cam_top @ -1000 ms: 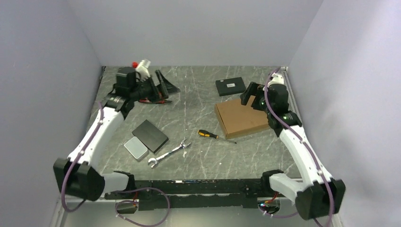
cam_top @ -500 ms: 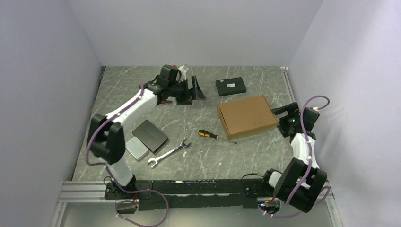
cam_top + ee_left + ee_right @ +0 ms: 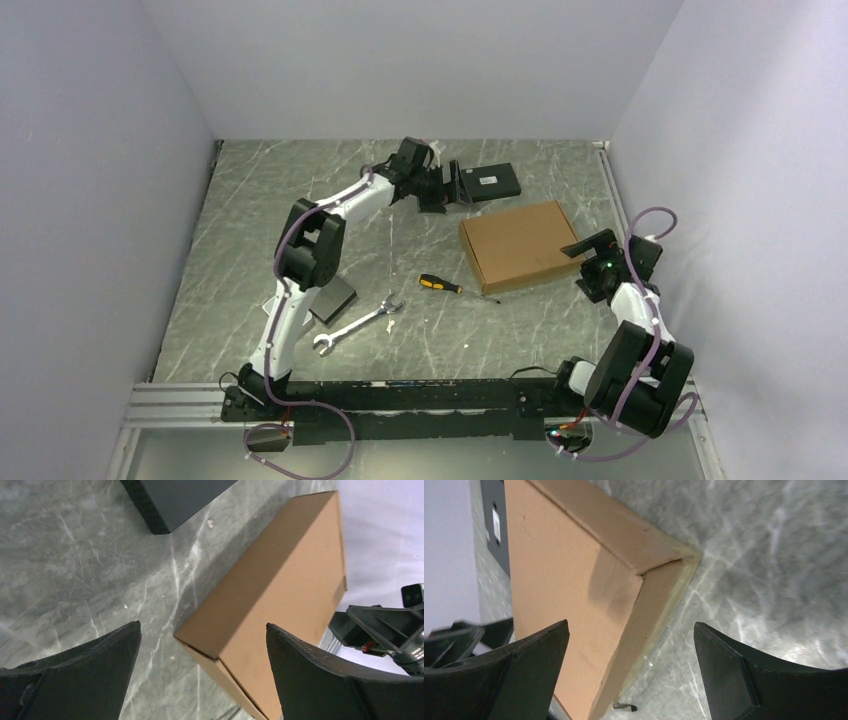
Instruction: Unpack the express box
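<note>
The express box (image 3: 522, 245) is a flat brown cardboard mailer lying closed on the table, right of centre. My left gripper (image 3: 455, 187) is open and empty, low over the table at the box's far left corner. In the left wrist view the box (image 3: 280, 590) lies ahead between the spread fingers of that gripper (image 3: 202, 626). My right gripper (image 3: 583, 265) is open and empty at the box's near right corner. In the right wrist view the box corner (image 3: 574, 590) sits between the spread fingers of that gripper (image 3: 631, 624). Neither gripper touches the box.
A small black box with a label (image 3: 488, 183) lies just behind the express box, next to my left gripper. A screwdriver (image 3: 445, 285) and a wrench (image 3: 355, 327) lie in front. A dark grey slab (image 3: 335, 300) is partly hidden by my left arm. Walls stand close on both sides.
My left arm swung from the back left across to the box's far left corner. My right gripper left the box's top and dropped to its near right corner.
</note>
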Controlling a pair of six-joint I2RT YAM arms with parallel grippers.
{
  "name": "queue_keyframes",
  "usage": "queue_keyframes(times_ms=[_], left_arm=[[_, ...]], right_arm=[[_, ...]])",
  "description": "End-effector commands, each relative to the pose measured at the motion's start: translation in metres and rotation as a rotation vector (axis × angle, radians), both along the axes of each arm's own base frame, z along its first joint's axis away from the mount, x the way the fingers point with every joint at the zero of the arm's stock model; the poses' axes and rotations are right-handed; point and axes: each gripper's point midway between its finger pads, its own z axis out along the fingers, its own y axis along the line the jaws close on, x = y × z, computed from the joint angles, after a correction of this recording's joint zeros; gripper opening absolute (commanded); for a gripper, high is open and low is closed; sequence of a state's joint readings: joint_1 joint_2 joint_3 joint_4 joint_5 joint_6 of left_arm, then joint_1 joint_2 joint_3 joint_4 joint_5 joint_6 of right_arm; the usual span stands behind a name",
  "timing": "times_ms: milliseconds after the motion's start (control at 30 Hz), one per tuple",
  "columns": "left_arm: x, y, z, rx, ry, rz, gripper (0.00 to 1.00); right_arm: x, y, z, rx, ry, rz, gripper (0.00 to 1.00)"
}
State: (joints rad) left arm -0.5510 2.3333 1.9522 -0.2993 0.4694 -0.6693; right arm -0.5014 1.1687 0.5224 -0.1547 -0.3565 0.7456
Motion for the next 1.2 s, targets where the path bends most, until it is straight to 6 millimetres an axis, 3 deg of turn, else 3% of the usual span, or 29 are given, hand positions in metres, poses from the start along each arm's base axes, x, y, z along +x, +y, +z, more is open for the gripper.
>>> queue_keyframes(times_ms=[0,167,400,500,633,700,800,1033,1167], left_arm=[[0.000,-0.024,0.006,-0.110,0.005,-0.067,0.99],[-0.037,-0.033,-0.004,-0.186,0.076,-0.107,0.94],[-0.072,-0.006,-0.002,-0.140,0.090,-0.080,0.90],[-0.093,-0.001,-0.011,-0.149,0.169,-0.097,0.86],[-0.117,-0.005,0.003,-0.219,0.163,-0.151,0.83],[-0.117,0.003,0.009,-0.175,0.120,-0.133,0.89],[-0.107,0.013,0.013,-0.071,0.060,-0.110,0.98],[-0.055,0.012,0.031,0.075,-0.091,-0.051,0.99],[-0.026,0.003,0.020,0.169,-0.117,-0.090,0.99]], right_arm=[[0.024,0.026,0.017,-0.080,-0.075,0.208,1.00],[0.043,0.075,0.020,-0.110,-0.087,0.415,1.00],[0.069,0.114,0.046,-0.058,-0.185,0.619,1.00],[0.071,0.099,0.043,-0.094,-0.142,0.561,1.00],[0.058,0.059,0.043,-0.074,-0.151,0.378,1.00],[0.049,0.046,0.038,-0.061,-0.149,0.307,1.00],[0.043,0.045,0.030,-0.027,-0.157,0.289,1.00],[0.047,0.060,0.019,0.073,-0.168,0.347,1.00],[0.047,0.064,0.010,0.097,-0.153,0.363,1.00]])
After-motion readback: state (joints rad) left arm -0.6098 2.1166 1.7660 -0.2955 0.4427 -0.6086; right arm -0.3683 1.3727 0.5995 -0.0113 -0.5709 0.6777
